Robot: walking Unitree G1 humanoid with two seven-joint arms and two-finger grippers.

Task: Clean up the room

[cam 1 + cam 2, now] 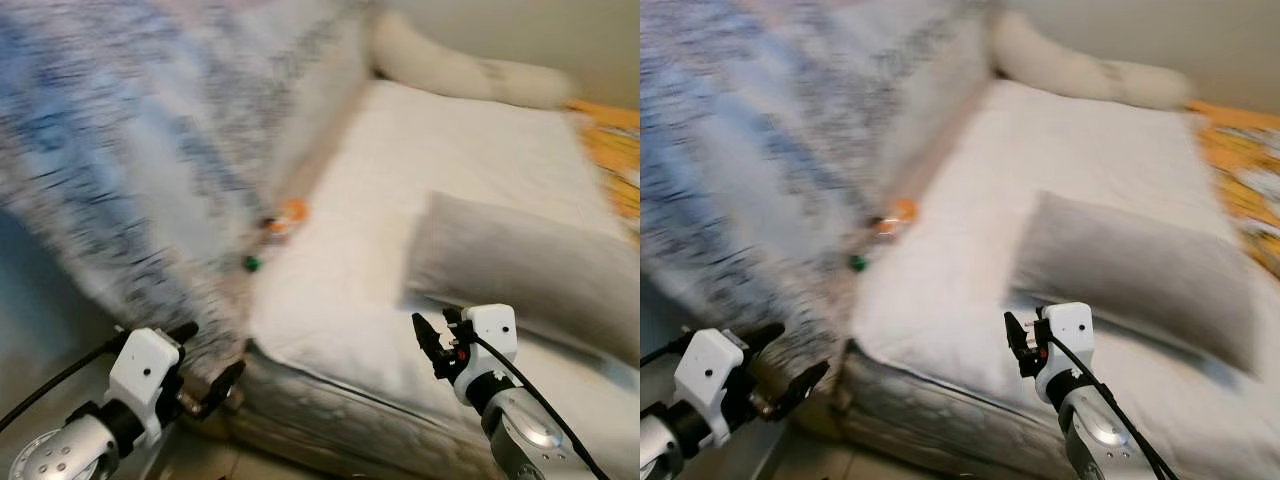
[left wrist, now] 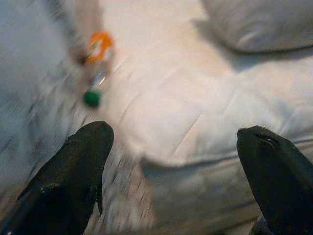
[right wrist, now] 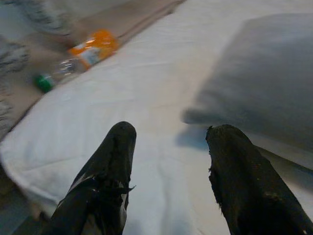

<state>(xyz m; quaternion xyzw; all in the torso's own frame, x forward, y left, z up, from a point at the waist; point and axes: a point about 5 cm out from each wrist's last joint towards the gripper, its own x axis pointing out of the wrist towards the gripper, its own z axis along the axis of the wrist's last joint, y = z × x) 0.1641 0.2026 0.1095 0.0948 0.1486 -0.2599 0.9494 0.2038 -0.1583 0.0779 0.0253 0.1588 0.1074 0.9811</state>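
Left gripper [image 1: 205, 362] hovering low beside mattress [image 1: 330, 300] corner, fingers [image 2: 80, 166] spread wide, holding nothing. Right gripper [image 1: 432, 340] hanging over the mattress near grey pillow [image 1: 520, 265], parted, empty. Bottle [image 3: 78, 56], orange-labelled, green-capped, lying at mattress edge beside blue-grey blanket [image 1: 110, 150].

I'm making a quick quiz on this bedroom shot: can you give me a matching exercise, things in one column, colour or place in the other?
Things:
1. bottle
2. pillow
3. blanket
4. left gripper

Descriptions:
A. grey, lying on the white mattress
B. blue and white, draped on the robot's left
C. open, low by the mattress corner
D. orange label, green cap, lying in the gap beside the mattress

Pairs: 1-D, 2-A, 3-B, 4-C
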